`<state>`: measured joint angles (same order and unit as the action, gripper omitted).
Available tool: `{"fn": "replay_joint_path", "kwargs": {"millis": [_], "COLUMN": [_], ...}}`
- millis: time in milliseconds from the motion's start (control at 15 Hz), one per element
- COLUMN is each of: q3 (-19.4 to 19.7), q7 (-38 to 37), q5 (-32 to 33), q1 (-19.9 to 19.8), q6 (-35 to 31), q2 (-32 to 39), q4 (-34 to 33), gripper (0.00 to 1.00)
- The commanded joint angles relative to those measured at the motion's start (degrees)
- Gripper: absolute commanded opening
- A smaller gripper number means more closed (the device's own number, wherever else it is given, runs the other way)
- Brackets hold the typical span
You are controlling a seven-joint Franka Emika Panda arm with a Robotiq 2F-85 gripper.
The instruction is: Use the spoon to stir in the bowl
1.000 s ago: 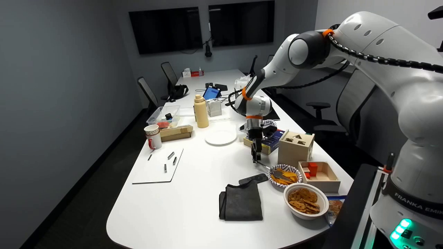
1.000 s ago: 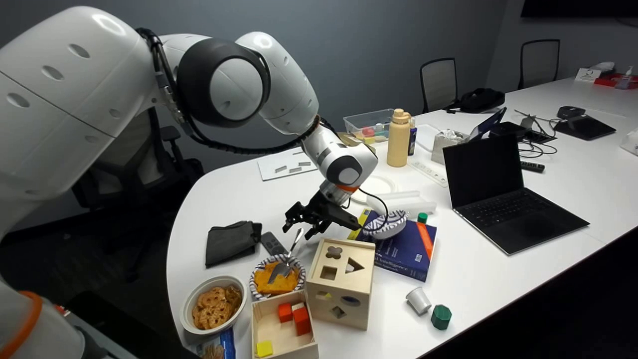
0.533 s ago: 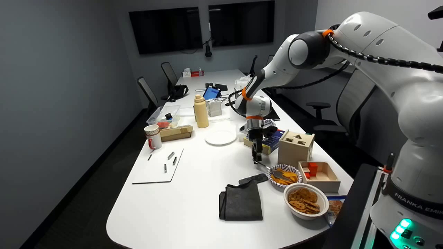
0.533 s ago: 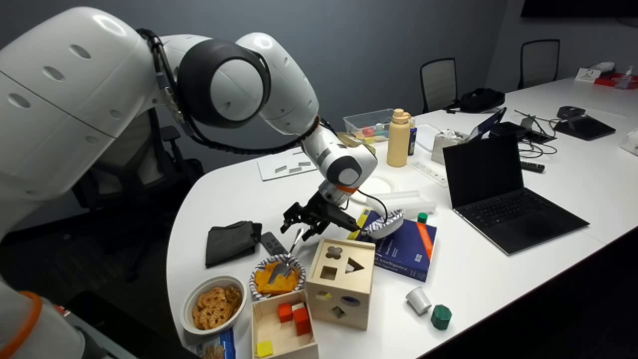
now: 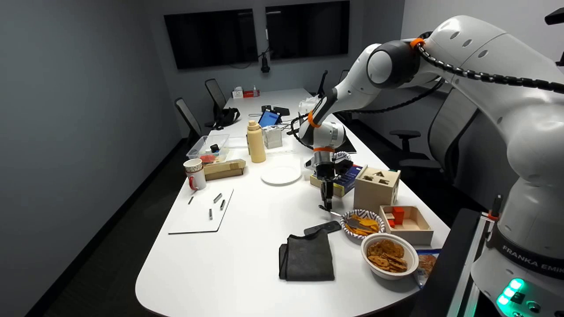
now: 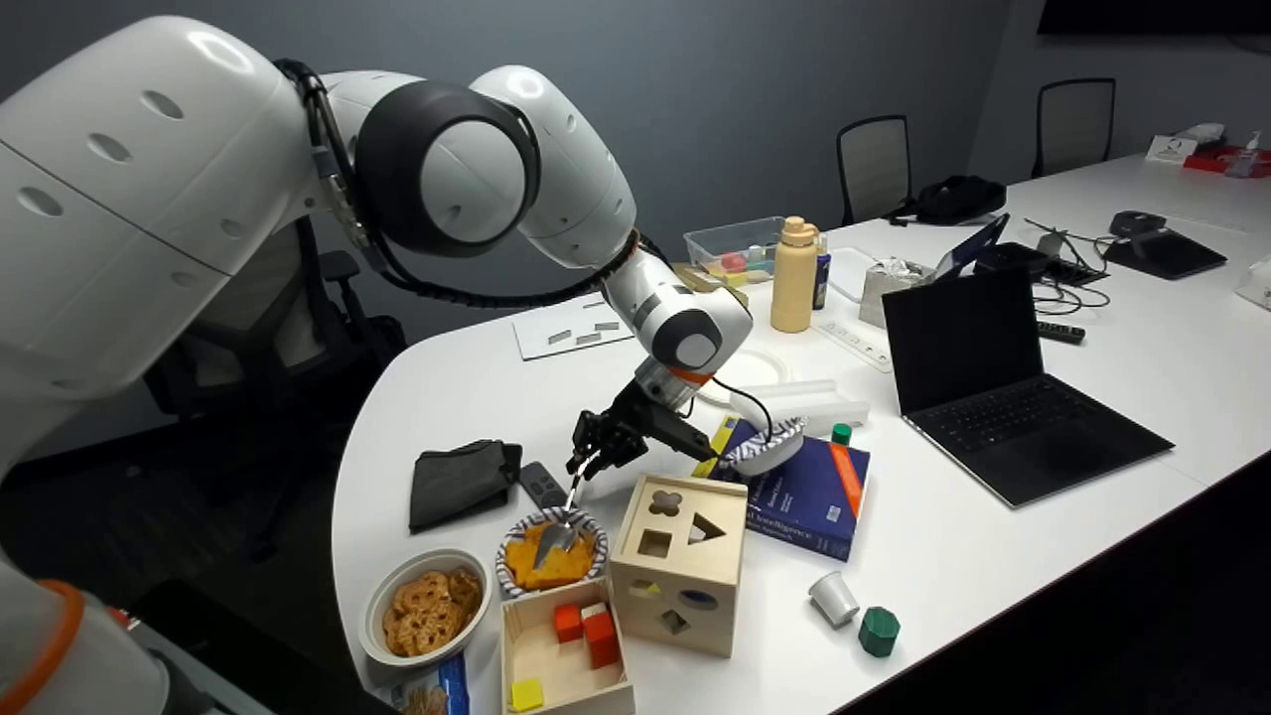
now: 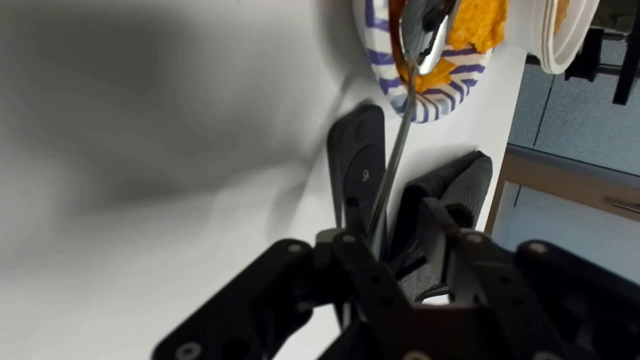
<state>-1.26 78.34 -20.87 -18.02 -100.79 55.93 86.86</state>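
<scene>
The bowl (image 6: 503, 558) is small, with a zigzag-patterned light rim and orange chips inside; both exterior views show it. The metal spoon (image 7: 397, 145) leans over its rim, with its head (image 6: 556, 541) on the chips and its handle rising toward my gripper (image 6: 584, 465). In the wrist view my gripper (image 7: 392, 212) has the handle between its fingers, close to the left one. A gap shows between the handle and the right finger (image 7: 434, 215), so the jaws stand part-way open. Contact of the left finger with the handle cannot be made out.
A black remote (image 7: 357, 155) and dark folded cloth (image 5: 307, 259) lie near the bowl. A larger white bowl (image 6: 377, 636) of brown crackers, a wooden tray (image 6: 526, 636) with blocks and a wooden shape box (image 6: 685, 556) crowd around it. A blue book (image 6: 809, 506) lies behind the box.
My gripper's fingers have drawn closer together around the spoon's handle. The spoon has shifted slightly with them. The arm has hardly moved, and the bowl stays almost where it was.
</scene>
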Motion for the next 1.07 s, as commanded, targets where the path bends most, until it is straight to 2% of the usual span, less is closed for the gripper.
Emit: {"fn": "replay_joint_path", "kwargs": {"millis": [0,67,200,267,333,467,867,1000], "q3": [-0.87,-0.87,-0.85,-0.85,-0.86,-1.05,-1.64,-1.72], "q7": [-1.17,-1.21,-1.32,-1.5,-1.49,-0.99,0.31,0.11], "q5": [0.93,0.9,0.86,0.85,0.86,0.86,1.06,0.95], "q1": [-1.03,-1.06,-1.1,-1.13,-1.24,-1.43,-1.55,-1.36], "q6": [2.35,2.43,2.55,2.73,2.88,3.61,7.93,8.58], "q2": [1.34,1.34,1.39,1.41,1.38,1.31,1.49,1.93], "q4": [-2.43,-2.44,-2.56,-2.64,-2.73,-2.92,-3.81,-4.2], "gripper": [0.04,0.0,0.0,0.26,0.26,0.4,0.87,0.99]}}
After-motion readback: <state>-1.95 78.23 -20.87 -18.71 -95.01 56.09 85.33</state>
